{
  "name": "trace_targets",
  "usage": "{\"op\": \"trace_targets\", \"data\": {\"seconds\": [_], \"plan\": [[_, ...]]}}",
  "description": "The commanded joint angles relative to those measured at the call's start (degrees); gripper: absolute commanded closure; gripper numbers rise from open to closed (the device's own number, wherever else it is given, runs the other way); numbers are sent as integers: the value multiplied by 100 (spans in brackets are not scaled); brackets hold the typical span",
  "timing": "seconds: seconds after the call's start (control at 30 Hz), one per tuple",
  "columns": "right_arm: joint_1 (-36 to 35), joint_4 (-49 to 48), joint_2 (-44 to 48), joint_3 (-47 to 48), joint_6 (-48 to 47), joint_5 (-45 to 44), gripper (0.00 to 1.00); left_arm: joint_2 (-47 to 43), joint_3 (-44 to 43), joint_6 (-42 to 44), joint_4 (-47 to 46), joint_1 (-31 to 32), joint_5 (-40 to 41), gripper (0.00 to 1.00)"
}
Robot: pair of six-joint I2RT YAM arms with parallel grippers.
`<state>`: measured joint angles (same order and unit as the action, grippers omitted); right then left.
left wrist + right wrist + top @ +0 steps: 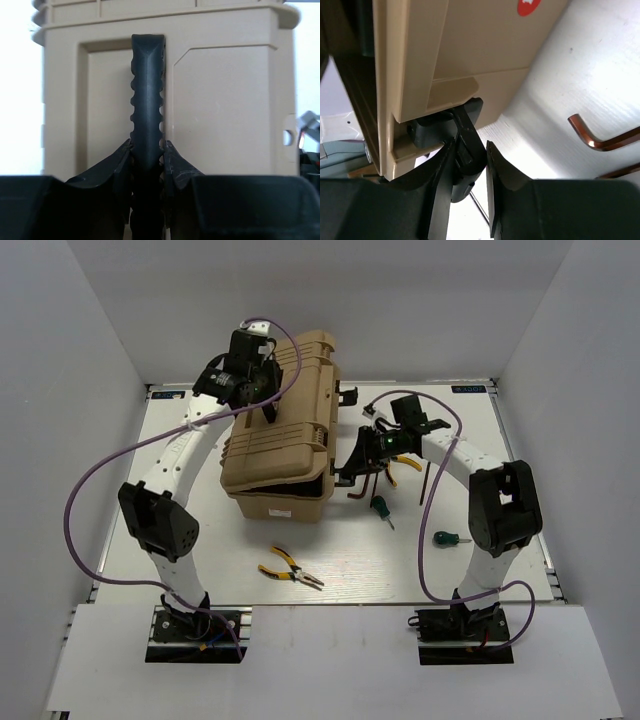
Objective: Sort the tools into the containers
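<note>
White table (pixel 340 575), tan case (pixel 285 502) apparently being opened for tools (pixel 290 571).
Left jaws clamp its handle (pixel 147 90), right jaws its latch (pixel 466 125); next: lift lid (pixel 300 360).

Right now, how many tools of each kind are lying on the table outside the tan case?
Pliers: 2 (one partly hidden by the right arm)
Screwdrivers: 2
Hex keys: 3
Total: 7
</note>
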<state>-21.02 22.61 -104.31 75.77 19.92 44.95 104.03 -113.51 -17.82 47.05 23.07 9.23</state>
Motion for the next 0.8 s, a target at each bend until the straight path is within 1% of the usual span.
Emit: {"op": "trace_targets", "data": {"seconds": [0.0, 0.1, 0.13, 0.23, 0.37, 0.53, 0.73, 0.77], "plan": [[133, 51, 130, 193, -692, -311, 100, -1014, -201, 244, -952, -302, 605, 100], [159, 68, 139, 193, -683, -329, 100, -1437, 398, 367, -1119, -530, 913, 100], [203, 68, 157, 193, -683, -338, 100, -1673, 740, 367, -1206, -584, 1009, 100], [238, 103, 174, 210, -700, -347, 100, -1912, 1215, 367, -1259, -830, 1238, 100], [343, 138, 201, 202, -726, -338, 100, -2176, 1489, 367, -1312, -1164, 1239, 100], [423, 173, 218, 201, -718, -425, 100, -2395, 1490, 367, -1128, -1568, 1239, 100], [458, 103, 218, 131, -674, -514, 100, -2589, 1806, 306, -891, -2060, 984, 100], [458, 112, 227, 114, -648, -557, 100, -2642, 1920, 306, -890, -2174, 984, 91]]}}
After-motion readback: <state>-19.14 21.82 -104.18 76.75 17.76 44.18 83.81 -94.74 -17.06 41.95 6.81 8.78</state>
